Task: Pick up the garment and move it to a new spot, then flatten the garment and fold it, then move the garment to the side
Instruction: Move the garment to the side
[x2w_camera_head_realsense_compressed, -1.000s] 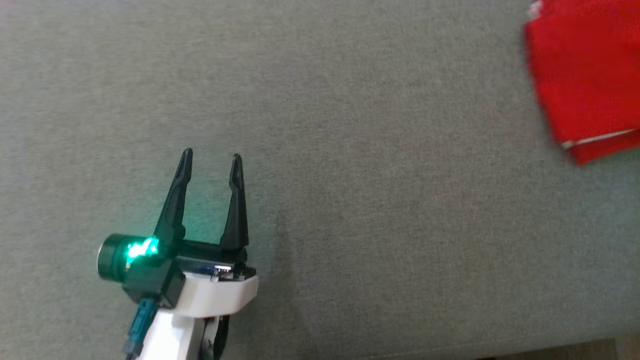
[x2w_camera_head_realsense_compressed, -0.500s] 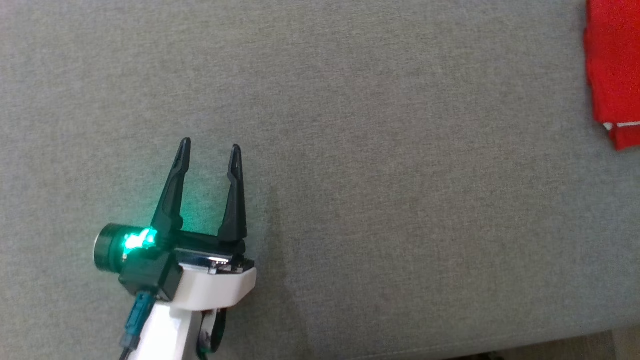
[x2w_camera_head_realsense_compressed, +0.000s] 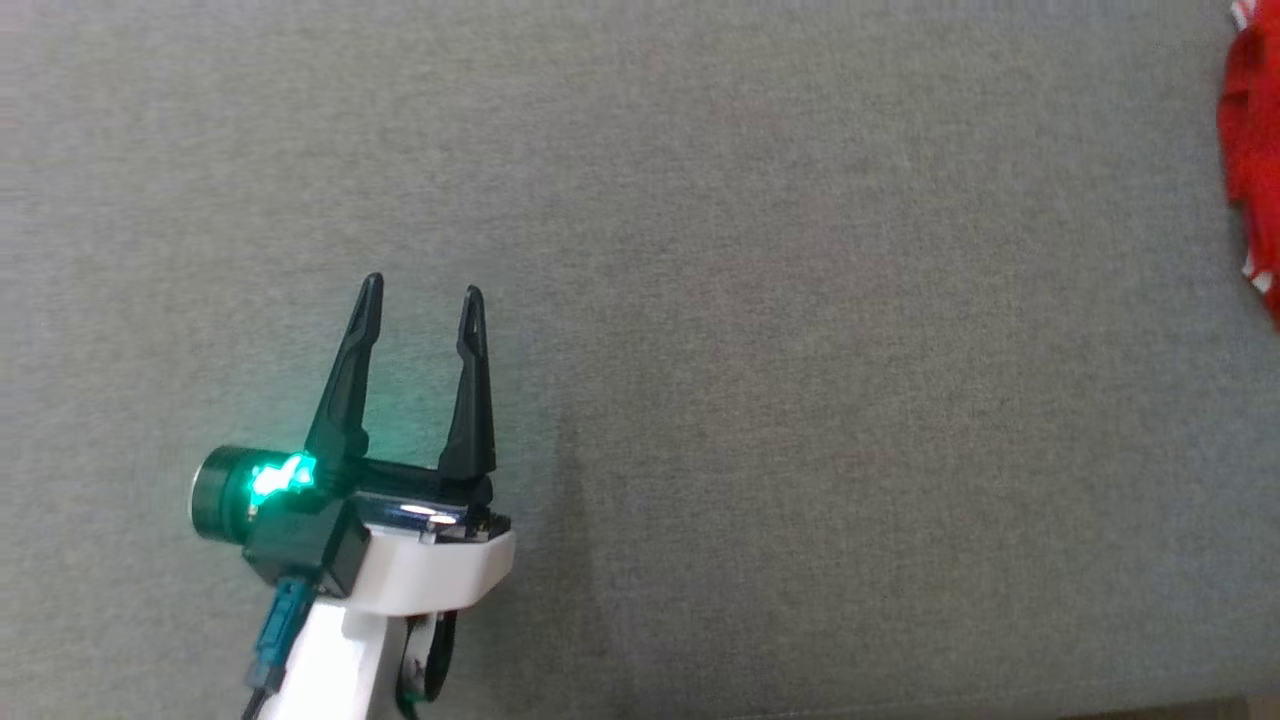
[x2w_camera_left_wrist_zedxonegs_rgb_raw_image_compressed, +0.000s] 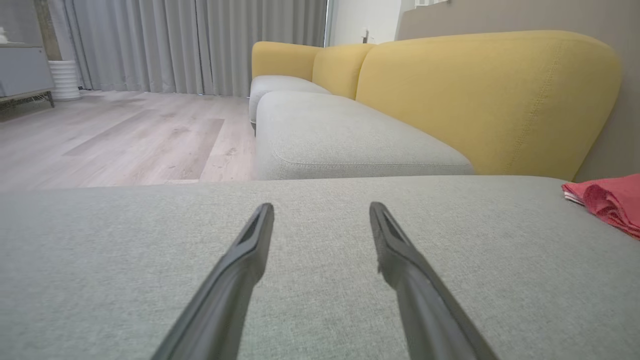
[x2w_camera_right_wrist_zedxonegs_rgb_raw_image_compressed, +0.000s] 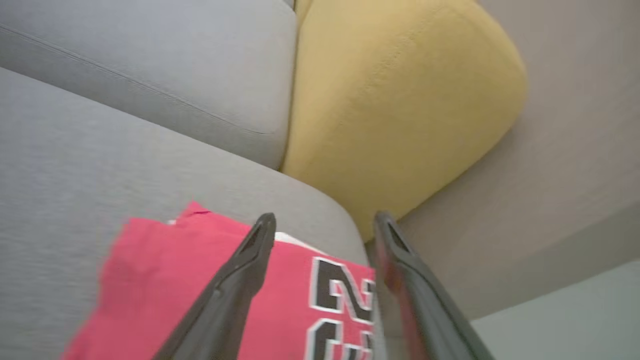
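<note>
Seemingly the job is almost over, with the red jersey (x2w_camera_right_wrist_zedxonegs_rgb_raw_image_compressed: 165, 285) lying folded at the grey sofa seat's (x2w_camera_head_realsense_compressed: 760, 330) right end, the right tool (x2w_camera_right_wrist_zedxonegs_rgb_raw_image_compressed: 325, 217) spread apart above it and the left tool (x2w_camera_head_realsense_compressed: 422, 290) apart, empty, well away.

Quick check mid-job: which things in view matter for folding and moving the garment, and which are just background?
Job:
- red garment, at the right end of the seat
- grey seat cushion it lies on
- left gripper, fingers apart
- right gripper, fingers apart above the garment

Background:
- yellow backrest
- grey curtains
- wooden floor
</note>
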